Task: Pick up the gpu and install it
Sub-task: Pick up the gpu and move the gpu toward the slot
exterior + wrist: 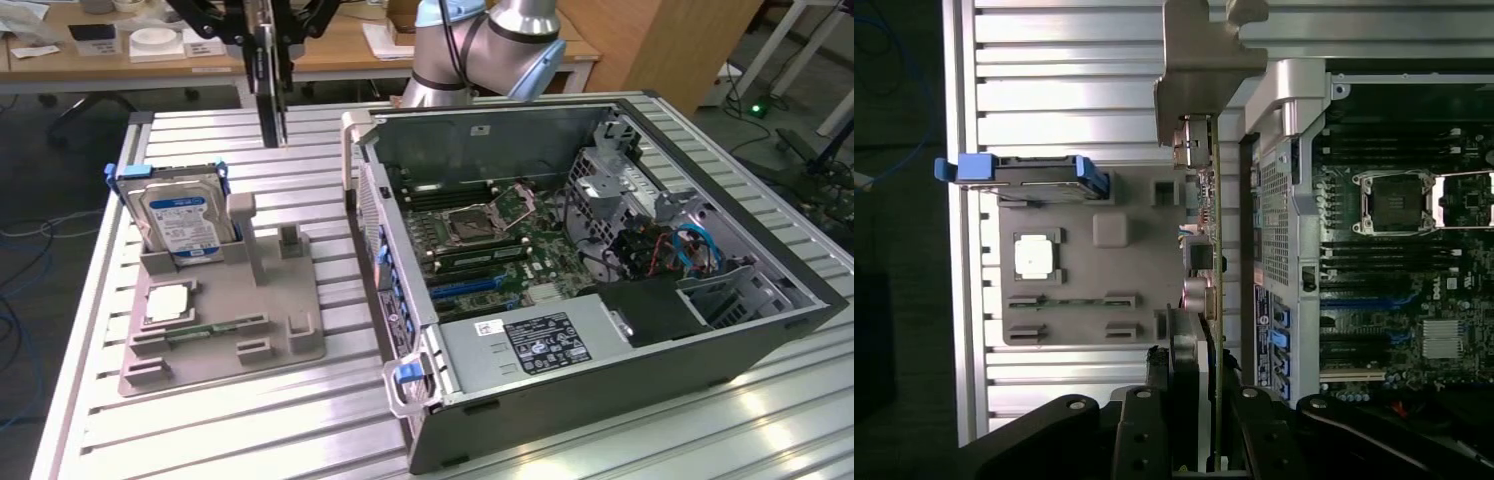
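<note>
1. Hanging upright and edge-on in the air: the gpu (272, 95), a slim dark board with a grey metal bracket at one end.
2. Clamped along its top edge by the end effector (263, 32), black fingers (1139, 430) pressed against both flat sides.
3. Held clear of the surface (240, 440); from the wrist view, poised over the edge of the grey holder (227, 350) nearest the computer case (747, 330).
4. On the holder: a hard drive (187, 222) standing upright with a blue-and-white label and blue side clips; a small square chip (167, 303) lying flat; a narrow green memory stick (214, 328) lying in a slot.
5. Just beside the holder, toward the exterior view's right: the case, on its side and open, showing the green motherboard (481, 245) with its metal processor socket, and a labelled grey power supply (534, 345) at the near end.
6. Underneath everything: ribbed aluminium slats, with bright glare at the near corner on the exterior view's right.
7. Behind the case: the grey and light-blue robot arm (487, 50).
8. Farther back in the room: a wooden desk (334, 50) strewn with papers and small white boxes, a wooden cabinet (667, 40), dark floor, a blue cable (11, 300) trailing at the exterior view's left, and a small green light (757, 103) at its right.
</note>
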### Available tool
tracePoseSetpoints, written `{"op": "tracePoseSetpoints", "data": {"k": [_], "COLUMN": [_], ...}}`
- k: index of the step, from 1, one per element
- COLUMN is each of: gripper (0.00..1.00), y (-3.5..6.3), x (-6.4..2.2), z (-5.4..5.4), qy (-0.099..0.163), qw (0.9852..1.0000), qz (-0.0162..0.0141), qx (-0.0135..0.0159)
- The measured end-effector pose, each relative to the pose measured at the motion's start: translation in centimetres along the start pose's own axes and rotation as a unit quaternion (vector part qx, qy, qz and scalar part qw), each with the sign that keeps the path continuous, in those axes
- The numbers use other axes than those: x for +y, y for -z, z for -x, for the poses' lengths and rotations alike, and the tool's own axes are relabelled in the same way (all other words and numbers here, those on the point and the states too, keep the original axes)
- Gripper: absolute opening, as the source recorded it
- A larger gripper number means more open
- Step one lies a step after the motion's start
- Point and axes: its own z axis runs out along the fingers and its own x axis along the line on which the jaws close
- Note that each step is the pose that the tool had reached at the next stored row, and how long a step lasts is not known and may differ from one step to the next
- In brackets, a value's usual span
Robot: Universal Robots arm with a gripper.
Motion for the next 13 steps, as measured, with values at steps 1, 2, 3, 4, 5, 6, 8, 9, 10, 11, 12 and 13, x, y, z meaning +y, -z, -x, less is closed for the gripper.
{"op": "tracePoseSetpoints", "data": {"k": [1, 2, 3, 4, 5, 6, 8, 9, 10, 11, 12, 13], "gripper": [0.28, 0.28, 0.28, 0.28, 0.28, 0.28, 0.28, 0.28, 0.28, 0.28, 0.28, 0.28], "y": [0.00, 0.00, 0.00, 0.00, 0.00, 0.00, 0.00, 0.00, 0.00, 0.00, 0.00, 0.00], "x": [0.00, 0.00, 0.00, 0.00, 0.00, 0.00, 0.00, 0.01, 0.01, 0.01, 0.01, 0.01], "z": [0.05, 0.10, 0.12, 0.12, 0.15, 0.21, 0.30, 0.34, 0.37, 0.45, 0.51, 0.58], "qy": [0.000, 0.000, 0.000, 0.000, 0.000, 0.000, 0.000, 0.000, 0.000, 0.000, 0.000, 0.000], "qw": [1.0000, 1.0000, 1.0000, 1.0000, 1.0000, 1.0000, 1.0000, 1.0000, 1.0000, 1.0000, 1.0000, 1.0000], "qz": [0.0000, 0.0000, 0.0000, 0.0000, 0.0000, 0.0000, 0.0000, 0.0000, 0.0000, 0.0000, -0.0001, 0.0000], "qx": [0.0000, 0.0000, 0.0000, 0.0000, 0.0000, 0.0000, 0.0000, 0.0000, 0.0000, 0.0000, 0.0000, 0.0000]}}
